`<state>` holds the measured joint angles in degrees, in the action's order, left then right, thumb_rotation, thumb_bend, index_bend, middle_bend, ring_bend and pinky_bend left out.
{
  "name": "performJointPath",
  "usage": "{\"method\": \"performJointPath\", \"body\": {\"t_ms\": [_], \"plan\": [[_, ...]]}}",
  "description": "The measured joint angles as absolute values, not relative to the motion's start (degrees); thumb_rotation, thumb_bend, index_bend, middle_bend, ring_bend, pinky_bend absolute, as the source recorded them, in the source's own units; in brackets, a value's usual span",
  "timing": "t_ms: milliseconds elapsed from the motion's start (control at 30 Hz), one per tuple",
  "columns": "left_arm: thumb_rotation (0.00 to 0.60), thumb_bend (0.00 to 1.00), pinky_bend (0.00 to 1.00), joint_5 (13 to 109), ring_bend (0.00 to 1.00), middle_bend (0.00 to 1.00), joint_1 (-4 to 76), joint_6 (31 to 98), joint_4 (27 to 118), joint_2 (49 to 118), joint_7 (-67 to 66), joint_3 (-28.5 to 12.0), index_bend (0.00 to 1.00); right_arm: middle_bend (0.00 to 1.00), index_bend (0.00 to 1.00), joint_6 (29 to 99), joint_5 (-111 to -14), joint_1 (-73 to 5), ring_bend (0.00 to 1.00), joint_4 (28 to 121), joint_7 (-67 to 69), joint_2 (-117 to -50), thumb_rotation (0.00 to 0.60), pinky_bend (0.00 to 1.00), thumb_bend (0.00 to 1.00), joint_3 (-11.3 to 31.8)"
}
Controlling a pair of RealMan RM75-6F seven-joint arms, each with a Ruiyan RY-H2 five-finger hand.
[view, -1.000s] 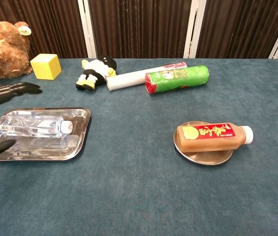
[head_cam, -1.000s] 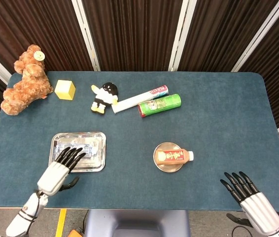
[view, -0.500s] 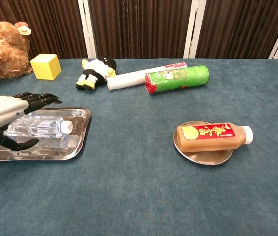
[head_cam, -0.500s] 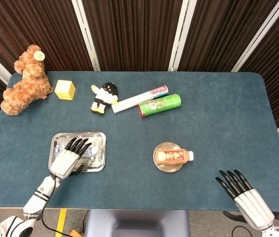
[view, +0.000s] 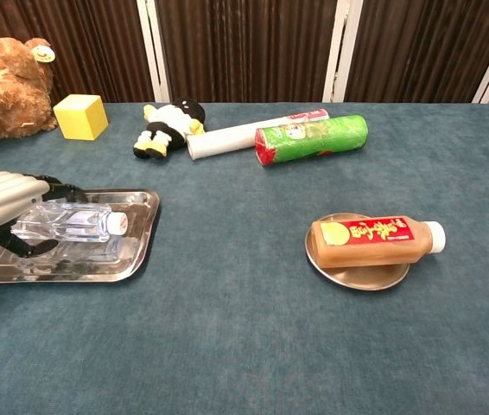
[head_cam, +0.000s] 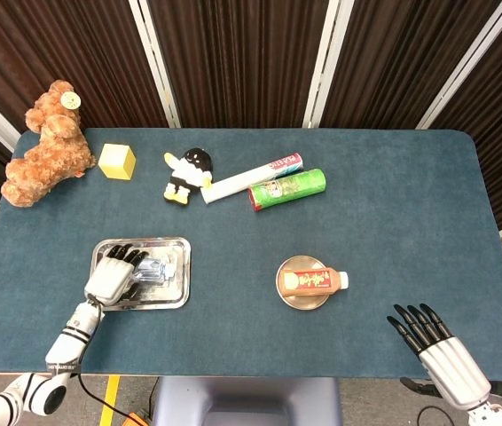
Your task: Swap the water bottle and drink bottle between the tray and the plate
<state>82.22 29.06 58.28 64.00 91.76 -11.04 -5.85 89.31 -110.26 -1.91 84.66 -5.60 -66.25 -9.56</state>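
left hand [view: 3, 197]: now down over the water bottle [view: 76, 223] in the tray [view: 136, 251], fingers curling around it
right hand [head_cam: 435, 342]: shifted slightly left

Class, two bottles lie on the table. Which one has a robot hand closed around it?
The clear water bottle on the metal tray: the left hand wraps it. The brown drink bottle on the plate lies untouched.

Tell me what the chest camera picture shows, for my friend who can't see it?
The robot's left hand wraps around a clear water bottle lying in a metal tray on a blue table. To the right, a brown drink bottle lies on a small plate. Behind are a teddy bear, yellow block, penguin toy and green can.
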Motion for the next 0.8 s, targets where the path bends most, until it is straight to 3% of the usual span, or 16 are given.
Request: {"method": "performJointPath", "body": {"t_ms": [233,333,533,800], "plan": [[0.6,0.54,0.69,83.5,0.65,0.84,29.8,62.1,59.3,94.1,-8.7,-6.2,0.74,0.0,0.0,88.6,-108.9,-2.0,0.0,85.2,-6.3,-66.2,0.6,0.0,0.11,-9.1],[0.6,0.56,0.74,84.5,0.69,0.87,30.6,64.3,58.3,95.1,-6.8,-6.8,0.77,0.0,0.0,88.3,-108.6,-2.0,0.0,85.2,-6.4,-66.2,0.6,0.0,0.11,-9.0],[0.6,0.56,0.76,86.0,0.69,0.88,34.6,65.5,58.4,96.2,-5.5,-9.0,0.77,0.0,0.0,87.5,-107.2,-2.3,0.0,85.5,-6.4,-66.1,0.6,0.0,0.11,-8.6],[0.6,0.56,0.76,85.5,0.69,0.88,44.2,60.1,54.8,102.0,-7.2,-12.8,0.77,0.0,0.0,83.5,-104.0,-3.6,0.0,85.5,-5.9,-66.2,0.6,0.0,0.11,-7.7]]}}
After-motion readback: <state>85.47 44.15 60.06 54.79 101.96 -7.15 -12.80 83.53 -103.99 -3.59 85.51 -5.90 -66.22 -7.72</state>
